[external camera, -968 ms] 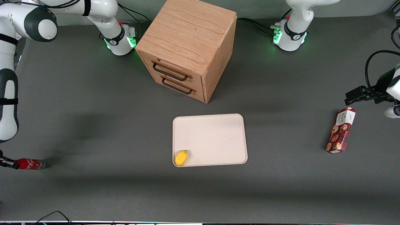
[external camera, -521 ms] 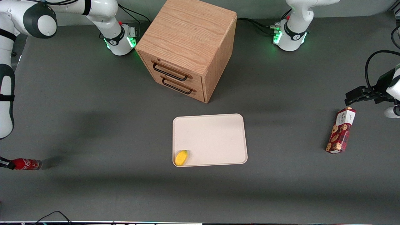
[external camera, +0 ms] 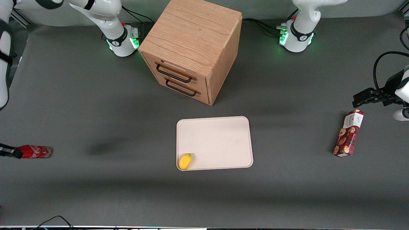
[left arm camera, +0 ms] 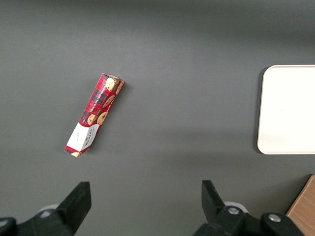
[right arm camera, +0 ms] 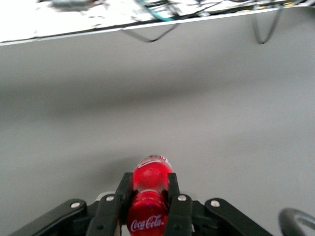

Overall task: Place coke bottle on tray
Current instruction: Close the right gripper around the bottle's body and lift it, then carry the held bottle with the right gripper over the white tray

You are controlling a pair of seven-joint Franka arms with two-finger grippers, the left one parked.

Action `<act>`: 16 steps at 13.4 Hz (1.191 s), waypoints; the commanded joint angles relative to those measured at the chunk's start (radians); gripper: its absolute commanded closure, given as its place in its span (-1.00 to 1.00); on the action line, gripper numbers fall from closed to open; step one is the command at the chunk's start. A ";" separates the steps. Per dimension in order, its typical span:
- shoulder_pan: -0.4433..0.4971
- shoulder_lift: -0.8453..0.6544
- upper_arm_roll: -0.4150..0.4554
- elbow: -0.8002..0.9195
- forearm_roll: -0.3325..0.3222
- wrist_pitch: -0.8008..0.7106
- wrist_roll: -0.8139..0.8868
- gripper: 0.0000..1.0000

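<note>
The red coke bottle (external camera: 33,152) hangs upright, held in the air at the working arm's end of the table, its shadow on the table nearer the tray. My gripper (external camera: 11,152) is shut on it; only its tip shows at the front view's edge. In the right wrist view the two black fingers (right arm camera: 173,189) clamp the bottle (right arm camera: 150,196) from both sides, white script showing. The cream-white tray (external camera: 220,137) lies at mid-table, well apart from the bottle, in front of the drawer cabinet. Its corner shows in the left wrist view (left arm camera: 288,110).
A small yellow object (external camera: 185,161) sits in the tray's near corner on the working arm's side. The wooden drawer cabinet (external camera: 191,48) stands farther from the camera than the tray. A red cookie box (external camera: 348,133) lies toward the parked arm's end; it also shows in the left wrist view (left arm camera: 93,115).
The gripper has lifted the coke bottle off the table; it now sits higher in the front view and its shadow has moved away from it toward the tray. The arm has risen.
</note>
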 commanded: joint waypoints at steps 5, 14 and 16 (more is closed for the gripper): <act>0.215 -0.060 0.247 -0.037 -0.102 -0.140 0.549 1.00; 0.553 0.185 0.279 -0.031 -0.217 0.075 1.171 1.00; 0.554 0.219 0.287 -0.038 -0.223 0.119 1.188 1.00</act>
